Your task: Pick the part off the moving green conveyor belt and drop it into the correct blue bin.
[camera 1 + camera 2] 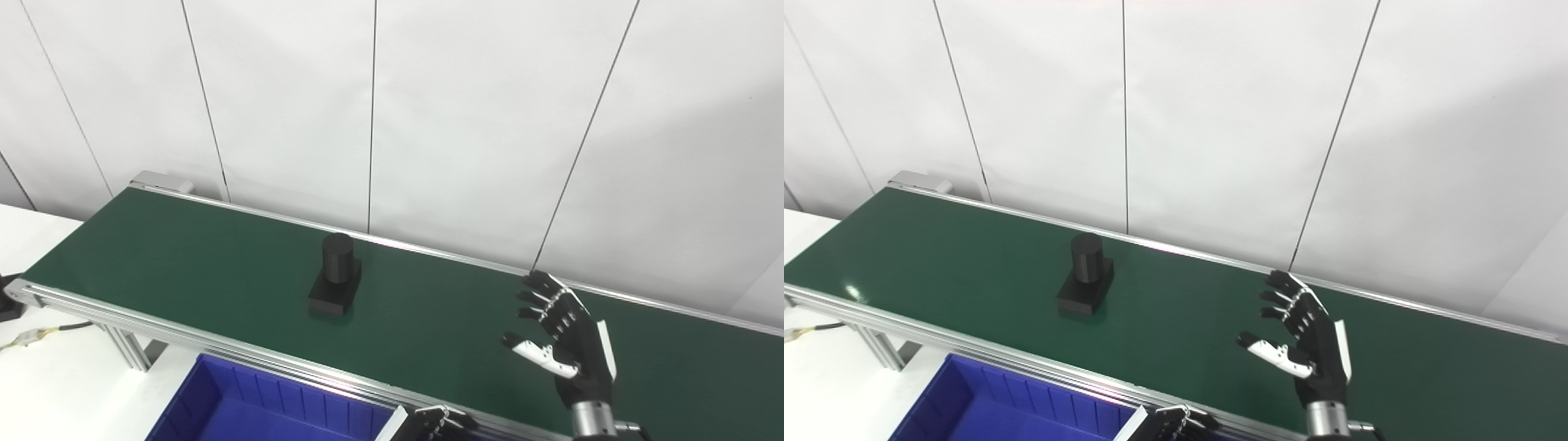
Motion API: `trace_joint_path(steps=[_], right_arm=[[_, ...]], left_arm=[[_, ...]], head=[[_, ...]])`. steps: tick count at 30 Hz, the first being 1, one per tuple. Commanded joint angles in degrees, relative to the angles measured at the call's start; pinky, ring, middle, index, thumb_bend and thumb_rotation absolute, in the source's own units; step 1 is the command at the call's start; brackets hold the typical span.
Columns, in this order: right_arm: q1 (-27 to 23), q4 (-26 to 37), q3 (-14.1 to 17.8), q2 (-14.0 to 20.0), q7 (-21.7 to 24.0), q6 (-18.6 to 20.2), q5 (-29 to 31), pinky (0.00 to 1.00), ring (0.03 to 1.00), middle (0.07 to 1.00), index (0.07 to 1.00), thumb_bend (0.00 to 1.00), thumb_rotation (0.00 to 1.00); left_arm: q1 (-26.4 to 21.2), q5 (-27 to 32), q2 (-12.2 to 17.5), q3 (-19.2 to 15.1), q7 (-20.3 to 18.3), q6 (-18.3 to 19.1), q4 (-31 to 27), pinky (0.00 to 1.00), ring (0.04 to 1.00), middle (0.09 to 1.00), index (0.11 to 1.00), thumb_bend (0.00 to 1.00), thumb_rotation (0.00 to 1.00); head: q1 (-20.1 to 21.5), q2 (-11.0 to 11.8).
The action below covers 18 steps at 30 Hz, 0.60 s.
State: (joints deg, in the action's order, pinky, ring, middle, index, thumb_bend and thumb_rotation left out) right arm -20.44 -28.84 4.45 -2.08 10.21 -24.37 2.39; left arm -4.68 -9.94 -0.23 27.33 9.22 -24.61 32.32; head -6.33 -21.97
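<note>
On green conveyor belt (pixel 184 257), black part (pixel 334 275), upright, mid-belt; well apart to its right, right hand (pixel 566 334), fingers spread, empty. At bottom edge, left hand (pixel 438 422), state unclear; beside it, blue bin (pixel 202 398).

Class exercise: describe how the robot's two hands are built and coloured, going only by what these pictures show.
The right hand is mostly black with jointed fingers, a white thumb segment, a white strip along its outer edge, small silvery links on the fingers and a silver metal wrist cuff. Of the left hand only a black part with silvery links and a white edge shows.
</note>
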Motion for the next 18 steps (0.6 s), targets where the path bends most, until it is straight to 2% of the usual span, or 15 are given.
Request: trace_joint_path(steps=[1,7,10,18], right_arm=[[-3.2,-0.3,-0.7,-0.2,-0.9,-2.6,-0.4,0.6,0.703,0.781,0.77,0.85,0.15],[-6.7,-4.8,-1.4,-0.5,-3.2,-2.6,-1.0,0.58,0.677,0.775,0.767,0.87,0.15],[-8.3,-7.2,-1.9,-0.7,-4.4,-2.6,-1.4,0.56,0.674,0.774,0.766,0.86,0.11],[-11.5,-11.4,-3.3,-0.9,-6.5,-2.6,-1.9,0.54,0.672,0.777,0.777,0.9,0.16]], left_arm=[[-0.7,0.5,-0.1,-0.5,-0.1,-2.3,-2.2,0.6,0.634,0.661,0.671,0.96,0.0],[-0.6,0.1,0.0,-0.3,0.1,-2.3,-2.6,0.6,0.63,0.659,0.67,0.95,0.0],[-0.3,0.8,0.1,-0.5,-0.4,-2.3,-2.9,0.6,0.631,0.662,0.672,0.95,0.0],[0.0,0.4,0.3,-0.6,-0.3,-2.3,-3.5,0.59,0.628,0.664,0.674,0.94,0.0]], head=[[0.0,-0.1],[1.1,-0.2],[1.8,-0.1],[2.7,-0.3]])
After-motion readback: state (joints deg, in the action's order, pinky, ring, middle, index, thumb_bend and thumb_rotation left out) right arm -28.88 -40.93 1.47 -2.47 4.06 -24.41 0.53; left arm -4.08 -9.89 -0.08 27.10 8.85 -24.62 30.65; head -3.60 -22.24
